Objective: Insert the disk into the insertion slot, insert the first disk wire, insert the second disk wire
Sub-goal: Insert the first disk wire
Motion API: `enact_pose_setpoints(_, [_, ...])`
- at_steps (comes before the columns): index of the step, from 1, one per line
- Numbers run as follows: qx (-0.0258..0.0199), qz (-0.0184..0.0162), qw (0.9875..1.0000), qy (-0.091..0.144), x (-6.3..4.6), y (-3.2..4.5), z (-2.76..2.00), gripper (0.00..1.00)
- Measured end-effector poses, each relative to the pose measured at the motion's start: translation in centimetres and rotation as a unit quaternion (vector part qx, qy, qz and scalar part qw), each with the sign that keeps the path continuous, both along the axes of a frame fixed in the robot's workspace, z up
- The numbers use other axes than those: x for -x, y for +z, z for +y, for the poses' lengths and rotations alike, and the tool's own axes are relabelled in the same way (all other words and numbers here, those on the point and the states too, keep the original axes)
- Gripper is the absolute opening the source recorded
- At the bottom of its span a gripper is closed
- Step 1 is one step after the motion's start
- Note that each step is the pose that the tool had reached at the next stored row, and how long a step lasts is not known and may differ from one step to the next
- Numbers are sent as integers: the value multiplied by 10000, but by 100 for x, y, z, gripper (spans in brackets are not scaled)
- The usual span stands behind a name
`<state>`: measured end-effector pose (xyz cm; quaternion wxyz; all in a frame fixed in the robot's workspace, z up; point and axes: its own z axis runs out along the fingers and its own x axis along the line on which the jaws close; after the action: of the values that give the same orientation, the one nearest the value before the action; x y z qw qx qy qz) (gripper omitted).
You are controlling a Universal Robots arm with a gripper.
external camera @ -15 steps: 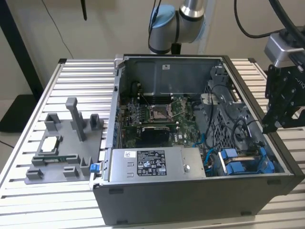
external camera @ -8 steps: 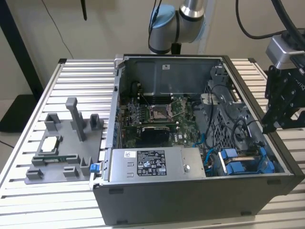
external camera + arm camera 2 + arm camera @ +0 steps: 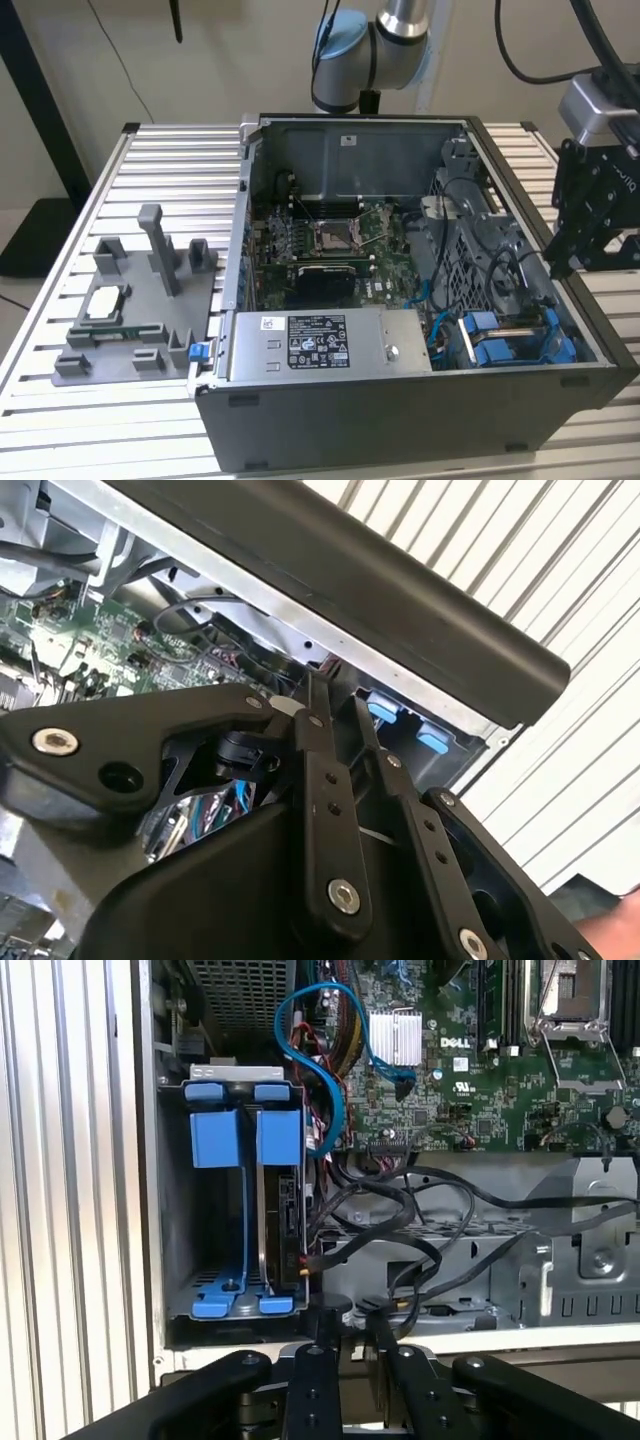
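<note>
Hanging at the rim of the open computer case [image 3: 400,420] on the exterior view's right, the gripper [image 3: 555,262] has bare slatted bench [image 3: 100,410] beyond the wall. The crowded cage corner with its blue carriers [image 3: 500,345] lies just inside.

In the second wrist view the gripper [image 3: 330,695] sits close to the case's dark top edge [image 3: 400,590], and blue tabs [image 3: 383,708] show just under that edge.

In the first wrist view the disk [image 3: 284,1210] stands edge-on inside the insertion slot [image 3: 180,1250], just beside a second blue carrier [image 3: 213,1140]. Black cables [image 3: 400,1215] loop loose right next to the disk's exposed edge, narrowing the room there. The gripper [image 3: 350,1310] is near the cage's rim. I cannot tell whether the jaws are apart or together.
</note>
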<state>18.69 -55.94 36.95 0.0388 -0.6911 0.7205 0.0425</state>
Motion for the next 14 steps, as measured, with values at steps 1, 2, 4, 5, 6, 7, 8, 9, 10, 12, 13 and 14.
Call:
enact_pose_setpoints(1, [-9,4,10000,0,-2,-10,0,100])
enact_pose_setpoints(2, [-17,8,10000,-1,-1,-15,-1,100])
enact_pose_setpoints(4, [-25,25,10000,0,-2,-14,0,100])
enact_pose_setpoints(5, [-28,34,10000,0,-2,-16,0,0])
enact_pose_setpoints(6, [-30,44,10000,0,-1,-16,0,0])
enact_pose_setpoints(7, [-31,55,10000,0,0,-16,0,0])
enact_pose_setpoints(8, [-32,71,10000,-1,2,-15,-1,0])
enact_pose_setpoints(9, [-34,88,10000,-1,6,-15,-1,0])
enact_pose_setpoints(10, [-36,105,9999,-2,11,-14,-2,0])
enact_pose_setpoints(12, [-48,147,9999,-6,30,-2,-2,0])
enact_pose_setpoints(13, [-59,159,9999,-7,42,9,-2,0])
enact_pose_setpoints(14, [-75,168,9998,-9,55,20,-2,0])
